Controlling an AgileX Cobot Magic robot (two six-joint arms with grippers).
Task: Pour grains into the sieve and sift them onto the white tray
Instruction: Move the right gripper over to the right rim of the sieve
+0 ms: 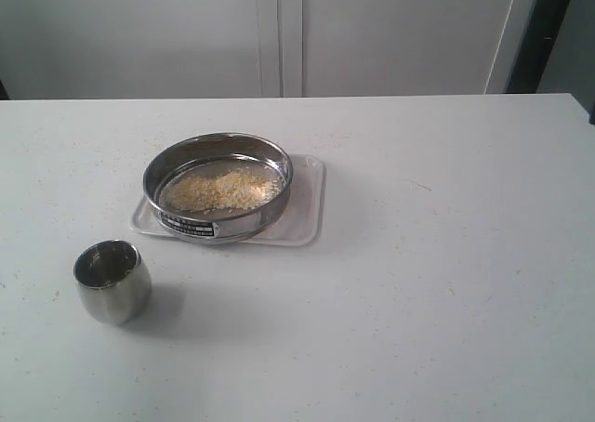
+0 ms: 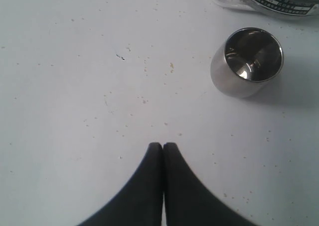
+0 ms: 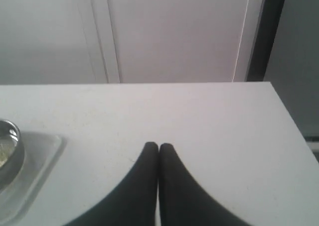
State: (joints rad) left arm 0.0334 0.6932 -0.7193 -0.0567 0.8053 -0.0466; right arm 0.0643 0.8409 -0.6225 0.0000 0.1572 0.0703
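— Grains, where?
— In the sieve. Pale yellow patch spread over the mesh, mostly the middle. A few loose specks also on the table; the left wrist view shows them.
— Sieve?
— Upright on the tray, over its left part. The tray's right end shows bare. Label plate faces the near side.
— Tray position?
— Flat on the table, a bit left of centre in the exterior view.
— Anything else down there?
— Cup, steel, upright, near-left of the sieve, apart from both sieve and tray. Inside reads as shiny steel in the left wrist view.
— Left gripper?
— Fingers pressed together, tips touching, nothing held. Table under it. Cup well apart from the tips, sieve label just past the cup.
— Right gripper?
— Same: fingers fully together, holding nothing. Table under it. Tray corner and sieve rim sit at the edge of its view, apart from the tips.
— Background?
— White wall panels behind the far table edge.
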